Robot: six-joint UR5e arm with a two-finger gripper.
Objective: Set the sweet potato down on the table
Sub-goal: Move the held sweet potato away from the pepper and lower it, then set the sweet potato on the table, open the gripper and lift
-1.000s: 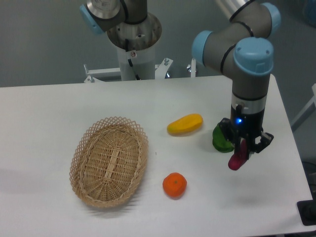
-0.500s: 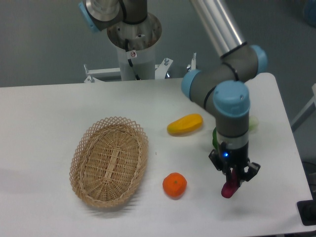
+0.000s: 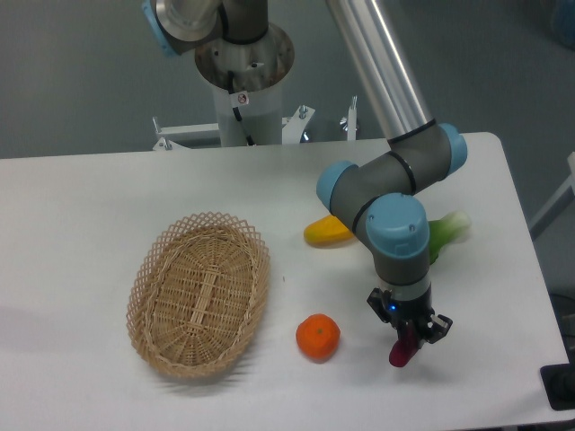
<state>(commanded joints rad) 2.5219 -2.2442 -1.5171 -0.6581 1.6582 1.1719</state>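
While my arm is reaching down over the near right part of the table (image 3: 99, 193), my claw (image 3: 406, 341) is pinching the sweet potato (image 3: 400, 352) between its two fingers, holding it by the upper end. The sweet potato is hanging nearly upright, tilted a little, with its lower tip very close to the white tabletop; I cannot tell whether it is touching. It is sitting just to the right of the orange (image 3: 318, 337), with a clear gap between them. Behind my wrist, the yellow fruit (image 3: 324, 233) is lying partly hidden by my elbow joint, and the green bok choy is peeking out on the right side of my arm. The wicker basket (image 3: 199, 293) is resting well apart on the left.
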